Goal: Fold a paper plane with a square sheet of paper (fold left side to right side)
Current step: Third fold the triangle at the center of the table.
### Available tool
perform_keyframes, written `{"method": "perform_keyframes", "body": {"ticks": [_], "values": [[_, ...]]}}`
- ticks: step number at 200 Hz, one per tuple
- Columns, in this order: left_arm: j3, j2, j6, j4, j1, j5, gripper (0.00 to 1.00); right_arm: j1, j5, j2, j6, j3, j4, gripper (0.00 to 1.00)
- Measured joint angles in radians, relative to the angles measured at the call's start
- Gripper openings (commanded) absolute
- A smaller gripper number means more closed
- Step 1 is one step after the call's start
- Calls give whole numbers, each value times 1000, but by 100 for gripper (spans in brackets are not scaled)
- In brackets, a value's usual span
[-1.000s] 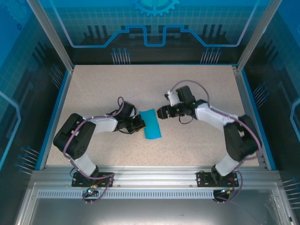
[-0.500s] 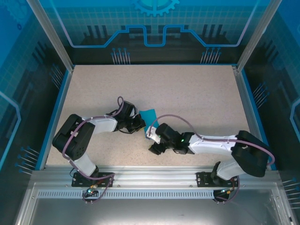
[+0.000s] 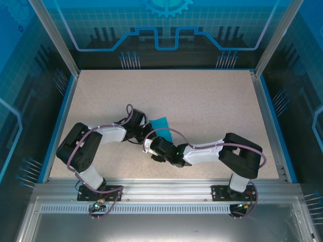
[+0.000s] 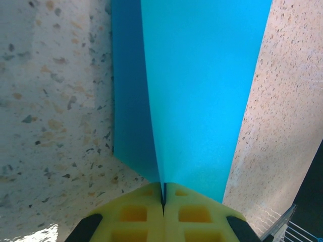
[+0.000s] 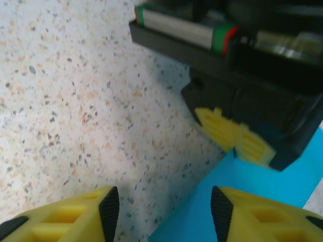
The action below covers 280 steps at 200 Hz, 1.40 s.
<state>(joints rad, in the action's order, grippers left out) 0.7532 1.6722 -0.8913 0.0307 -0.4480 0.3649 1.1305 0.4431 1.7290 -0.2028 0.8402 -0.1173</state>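
The left arm lies bent low, the left gripper [image 4: 163, 194] clamped shut on the paper's [image 4: 197, 91] 8 o'clock edge at mid-table. The right arm stretches toward 9 o'clock; the right gripper [image 5: 164, 204] hangs half-spread, empty, over the paper's 6 o'clock corner. Open table [image 3: 212, 96] stretches toward 12.

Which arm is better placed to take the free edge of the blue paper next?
Probably right: the right gripper is open at the edge of the blue paper, while the left gripper is shut on it.
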Motion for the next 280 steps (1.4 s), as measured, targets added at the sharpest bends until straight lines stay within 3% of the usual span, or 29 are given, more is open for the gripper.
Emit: {"method": "perform_keyframes", "body": {"ticks": [28, 60, 85, 105, 121, 135, 153, 189, 244, 280], "values": [[10, 0, 2, -4, 0, 1, 5, -1, 2, 0, -5, 2, -3, 31], [13, 0, 3, -8, 0, 3, 13, -6, -5, -1, 0, 2, 3, 0], [16, -4, 13, -30, 6, 5, 22, -6, -17, -1, 3, 2, 13, 0], [16, -36, 34, -58, 29, 9, 46, -9, -29, -1, 5, 2, 20, 0], [17, -83, 56, -97, 61, 10, 59, -13, -35, -1, 11, 0, 23, 0], [26, -129, 90, -153, 98, 11, 64, -18, -39, -1, 16, -1, 26, 0], [51, -168, 132, -217, 149, 18, 63, -23, -43, -1, 20, -2, 31, 0], [171, -145, 194, -279, 174, 68, 51, -26, -55, -1, 26, -2, 39, 0], [477, 191, 270, -285, 84, 160, 41, -27, -55, -1, 35, -2, 47, 0], [564, 345, 297, -317, 48, 167, 37, -28, -55, -1, 45, -2, 51, 0]]}}
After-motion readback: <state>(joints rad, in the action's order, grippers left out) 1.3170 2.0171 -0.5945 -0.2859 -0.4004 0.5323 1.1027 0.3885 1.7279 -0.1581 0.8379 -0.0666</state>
